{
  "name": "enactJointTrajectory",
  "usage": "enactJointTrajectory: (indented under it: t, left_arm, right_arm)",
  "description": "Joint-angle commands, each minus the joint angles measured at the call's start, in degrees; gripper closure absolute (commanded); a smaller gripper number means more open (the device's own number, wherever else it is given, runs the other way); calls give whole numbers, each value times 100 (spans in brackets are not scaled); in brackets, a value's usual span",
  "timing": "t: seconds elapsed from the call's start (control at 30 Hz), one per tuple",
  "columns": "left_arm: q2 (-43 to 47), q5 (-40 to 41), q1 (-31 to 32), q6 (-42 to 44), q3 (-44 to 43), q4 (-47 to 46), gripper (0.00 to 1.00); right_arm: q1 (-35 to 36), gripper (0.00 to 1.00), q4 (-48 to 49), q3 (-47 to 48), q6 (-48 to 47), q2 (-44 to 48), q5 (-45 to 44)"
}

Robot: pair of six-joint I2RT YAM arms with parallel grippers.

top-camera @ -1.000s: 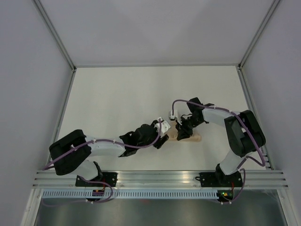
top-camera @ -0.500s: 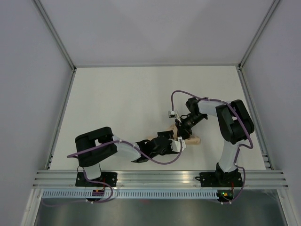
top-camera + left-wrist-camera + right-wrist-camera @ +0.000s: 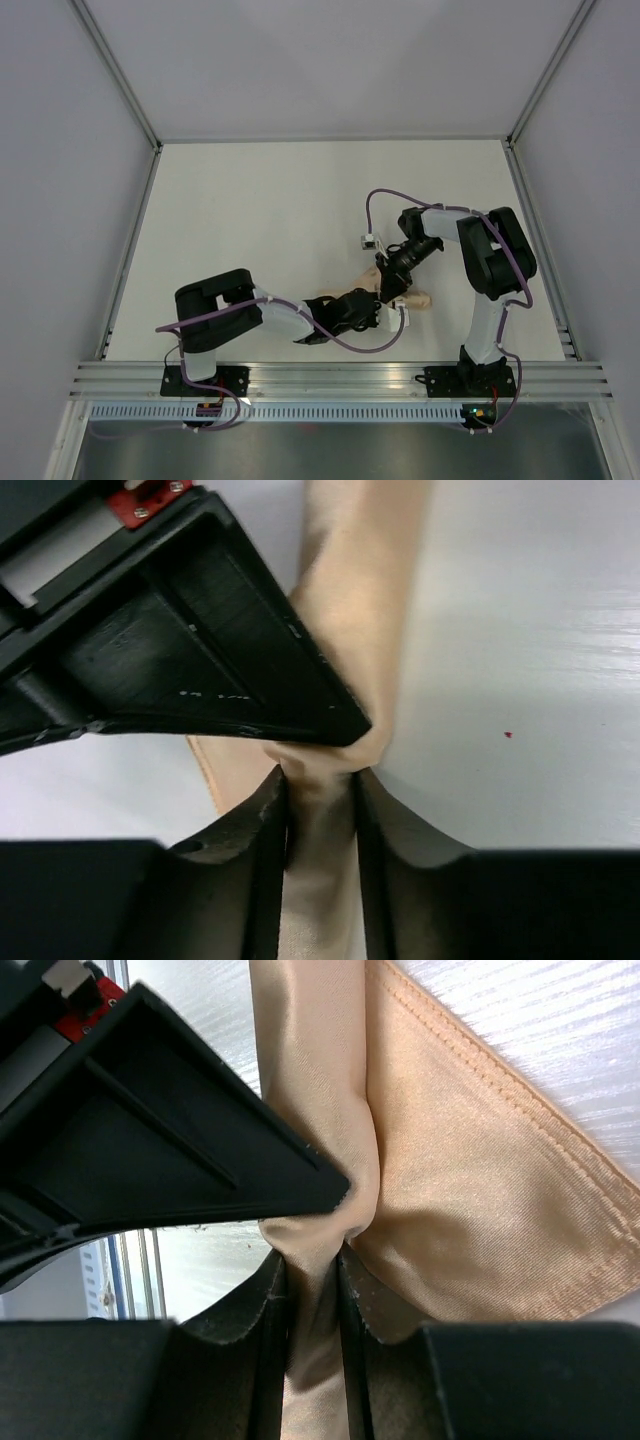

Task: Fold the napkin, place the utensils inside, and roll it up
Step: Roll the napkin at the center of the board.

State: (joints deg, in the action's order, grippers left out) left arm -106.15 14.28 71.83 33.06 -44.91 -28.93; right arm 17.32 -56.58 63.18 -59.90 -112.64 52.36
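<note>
In the lower middle of the overhead view, the napkin point(image 3: 417, 298) lay bunched into a narrow strip on the white table point(image 3: 250, 220), with both grippers meeting over it. The left gripper point(image 3: 378, 313) pointed in from the left, and its wrist view showed a ridge of peach cloth pinched tight between its fingers point(image 3: 250, 830). The right gripper point(image 3: 392, 287), angled in from the upper right, likewise clamped a fold of the napkin. The rest of the cloth spread toward the right of that wrist view, its stitched hem showing.
</note>
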Motion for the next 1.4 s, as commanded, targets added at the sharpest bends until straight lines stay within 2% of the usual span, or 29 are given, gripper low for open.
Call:
enactJointTrajectory:
  t: [0.0, 0.03, 0.13, 0.17, 0.23, 0.27, 0.37, 0.43, 0.67, 0.8, 0.87, 1.03, 1.07, 1.23, 1.37]
  left_arm:
    - [-477, -654, -38, -317, -220, 1389, 70]
    - [-494, -777, -38, -457, -299, 1486, 79]
    - [-477, -962, -55, -755, -317, 1680, 93]
    - [-468, -1006, -55, -835, -317, 1706, 96]
    - [-433, -1225, -82, -1038, -300, 1776, 98]
    - [-416, -1322, -99, -1108, -291, 1777, 98]
    - [-345, -1630, -178, -1328, -247, 1768, 98]
    - [-301, -1885, -266, -1451, -229, 1794, 98]
    - [-126, -2623, -740, -1803, -247, 1899, 98]
    - [-117, -3368, -1109, -2092, -422, 2101, 98]
    - [-169, -3659, -1302, -2154, -527, 2329, 98]
    - [-520, -4389, -1611, -2435, -1019, 2830, 98]
    - [-599, -4599, -1715, -2523, -1212, 3075, 98]
    - [-1092, -5031, -1962, -2682, -1837, 3753, 98]
    - [-1329, -5408, -2094, -2840, -2293, 4149, 97]
  right_arm:
    - [96, 97, 287, -148, -435, -417, -885]
    - [87, 96, 314, -139, -409, -408, -885]
    - [61, 86, 445, -130, -269, -329, -920]
    - [70, 76, 498, -148, -164, -285, -929]
    - [35, 64, 595, -157, -84, -136, -947]
    - [17, 54, 613, -157, -57, -75, -929]
    - [-36, 42, 630, -165, 48, 250, -868]
    - [-97, 37, 683, -174, 206, 532, -841]
    - [-571, 32, 1104, -306, 734, 1419, -684]
    - [-1054, 31, 1298, -420, 831, 1911, -499]
    - [-1195, 31, 1394, -613, 831, 2140, -481]
    - [-1275, 27, 2237, -1674, 839, 3580, -814]
    - [-1266, 26, 2456, -1834, 857, 4017, -858]
    - [-837, 27, 2888, -2704, 787, 4908, -1402]
    - [40, 27, 3695, -3346, 997, 5374, -2070]
